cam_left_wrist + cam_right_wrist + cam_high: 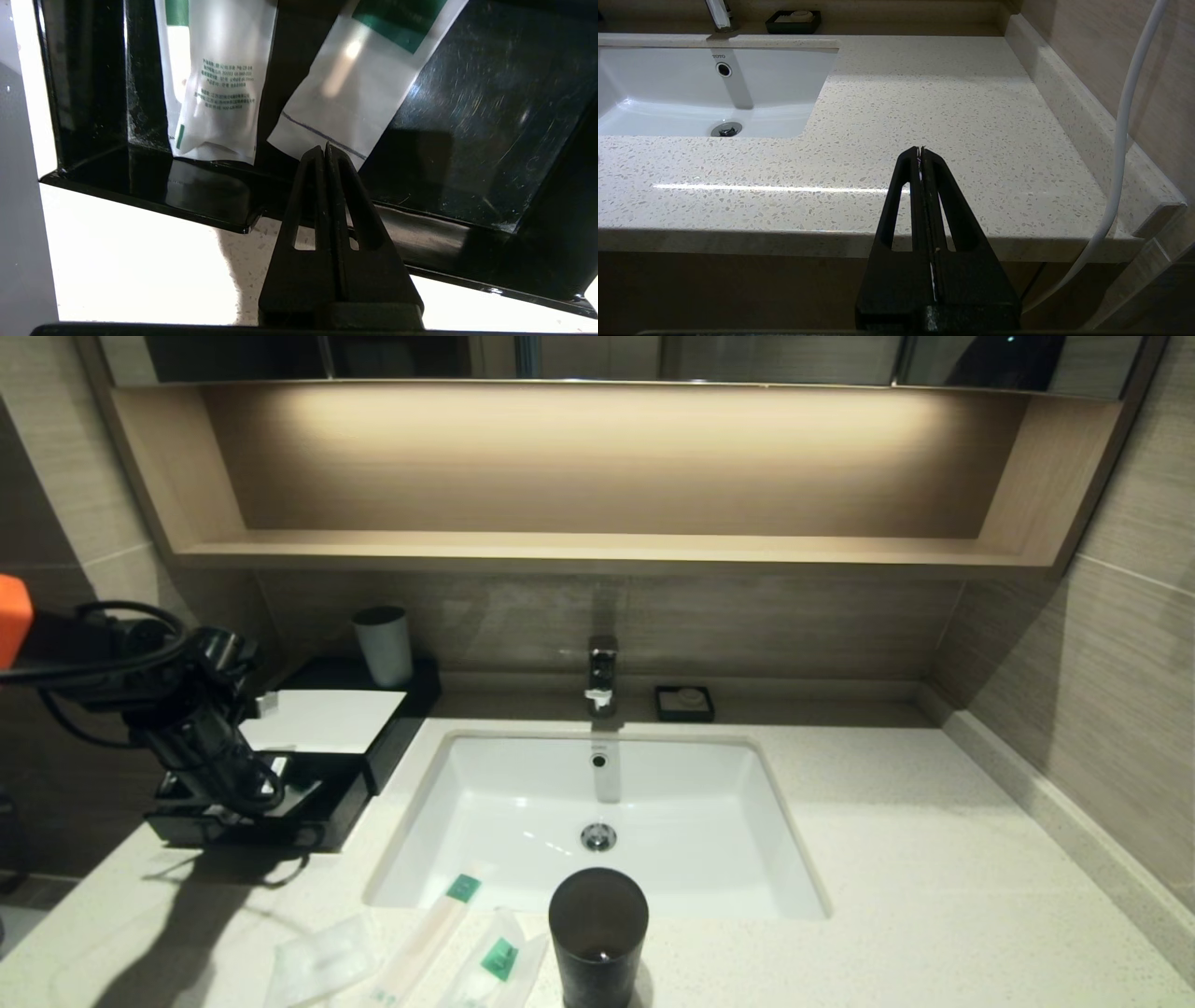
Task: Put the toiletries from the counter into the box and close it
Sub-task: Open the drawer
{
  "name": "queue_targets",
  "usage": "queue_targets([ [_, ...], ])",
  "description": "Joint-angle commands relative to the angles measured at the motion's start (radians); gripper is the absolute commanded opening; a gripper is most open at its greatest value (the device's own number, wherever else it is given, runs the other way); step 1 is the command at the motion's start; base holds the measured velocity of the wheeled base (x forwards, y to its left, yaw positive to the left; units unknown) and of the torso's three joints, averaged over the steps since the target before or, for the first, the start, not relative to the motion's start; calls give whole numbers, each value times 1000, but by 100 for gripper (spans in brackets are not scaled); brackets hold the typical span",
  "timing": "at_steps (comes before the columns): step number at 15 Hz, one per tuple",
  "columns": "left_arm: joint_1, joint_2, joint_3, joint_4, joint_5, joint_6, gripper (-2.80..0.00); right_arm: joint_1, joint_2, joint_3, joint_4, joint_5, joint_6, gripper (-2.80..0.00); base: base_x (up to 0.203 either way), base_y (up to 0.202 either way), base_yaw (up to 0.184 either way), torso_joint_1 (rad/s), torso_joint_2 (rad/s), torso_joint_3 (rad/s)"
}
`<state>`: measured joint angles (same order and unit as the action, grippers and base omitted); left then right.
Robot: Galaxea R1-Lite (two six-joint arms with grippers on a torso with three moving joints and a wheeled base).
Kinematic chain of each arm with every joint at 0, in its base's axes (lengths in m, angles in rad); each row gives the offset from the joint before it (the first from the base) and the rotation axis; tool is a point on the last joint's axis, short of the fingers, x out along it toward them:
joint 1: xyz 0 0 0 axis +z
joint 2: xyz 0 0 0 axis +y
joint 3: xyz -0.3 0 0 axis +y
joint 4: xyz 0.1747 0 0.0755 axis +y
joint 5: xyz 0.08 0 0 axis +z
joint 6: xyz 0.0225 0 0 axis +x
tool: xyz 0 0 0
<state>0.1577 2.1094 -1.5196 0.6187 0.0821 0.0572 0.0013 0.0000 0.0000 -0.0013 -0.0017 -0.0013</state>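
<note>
The black box (392,709) with its white top panel stands at the counter's (896,859) back left, its front tray (322,817) pulled out. My left gripper (266,791) is shut and empty, its tips (324,148) just over the tray's front wall (210,205). Two white packets with green labels (219,93) (355,84) lie inside the tray. Three packets lie on the counter's front edge: a squarish one (322,961), a long thin one (429,933) and a green-labelled one (499,957). My right gripper (921,149) is shut, off the counter's front right.
A dark cylindrical cup (597,933) stands beside the front packets. The white basin (597,821) fills the middle, with the tap (602,672) behind. A grey cup (383,644) stands on the box's back. A small black soap dish (684,703) sits by the wall.
</note>
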Motion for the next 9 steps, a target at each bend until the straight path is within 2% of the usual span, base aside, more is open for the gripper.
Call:
queue_targets([
  [1,1,-1,7,7,1,1,-280,0,0,2,0,0,0,-280,0,0,0,0,0,0],
  [9,5,-30,33,27,4,3,-280,0,0,2,0,0,0,-280,0,0,0,0,0,0],
])
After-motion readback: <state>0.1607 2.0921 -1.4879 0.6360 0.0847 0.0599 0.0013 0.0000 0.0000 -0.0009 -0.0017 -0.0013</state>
